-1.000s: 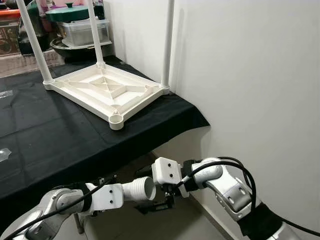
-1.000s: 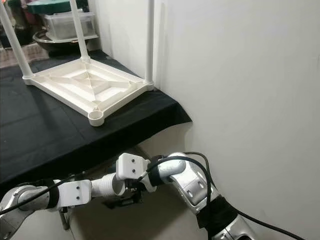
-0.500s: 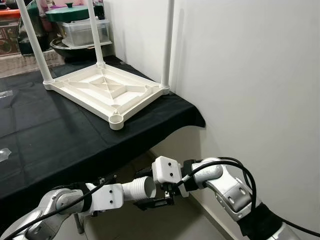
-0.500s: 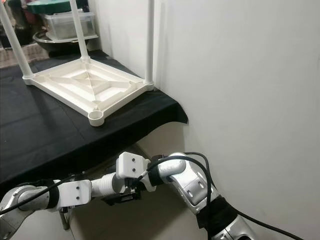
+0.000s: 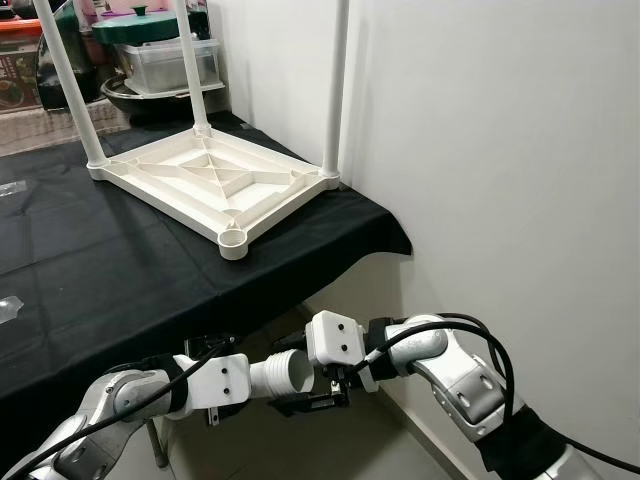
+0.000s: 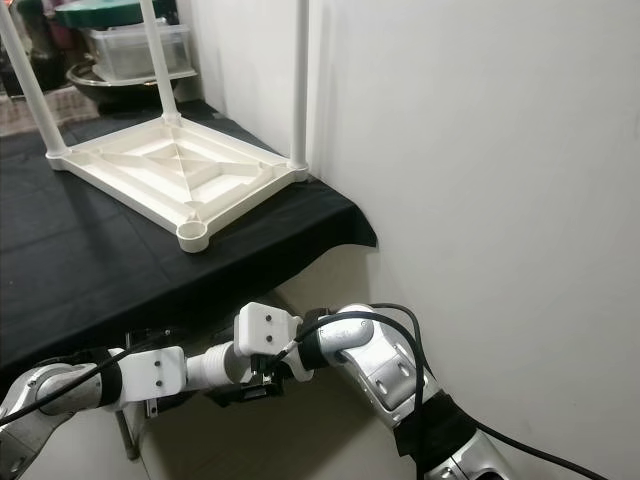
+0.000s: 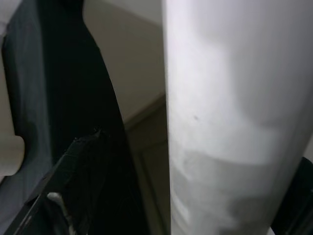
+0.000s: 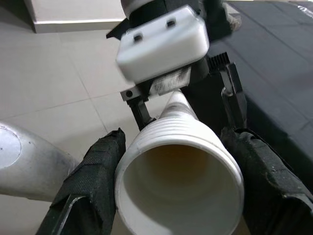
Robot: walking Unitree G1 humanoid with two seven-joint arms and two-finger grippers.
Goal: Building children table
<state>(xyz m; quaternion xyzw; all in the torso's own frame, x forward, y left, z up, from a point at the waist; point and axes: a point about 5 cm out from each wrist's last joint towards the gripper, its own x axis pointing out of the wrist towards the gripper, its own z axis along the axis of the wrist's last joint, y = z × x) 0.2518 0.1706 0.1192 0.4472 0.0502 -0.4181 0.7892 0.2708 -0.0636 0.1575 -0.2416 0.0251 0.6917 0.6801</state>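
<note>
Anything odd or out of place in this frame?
The tabletop lies upside down on the black cloth with three legs fitted; its near corner socket is empty. The fourth leg is held below the table edge by the right gripper. Nothing looks damaged or spilled.

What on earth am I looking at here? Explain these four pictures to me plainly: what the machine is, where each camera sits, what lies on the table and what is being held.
This is a humanoid robot with two silver arms ending in black two-fingered grippers. The two wide pictures come from cameras in its head, looking down. The two close-ups come from cameras on its wrists.

On the black-covered table lies a white plastic children's tabletop, upside down, with three legs already standing up from its corners. The near corner socket is empty.

Below the table edge, both grippers meet on the loose fourth leg, a white tube with a ridged open end. The right gripper has a finger on each side of that end; the left gripper is open around the tube further along.
</note>
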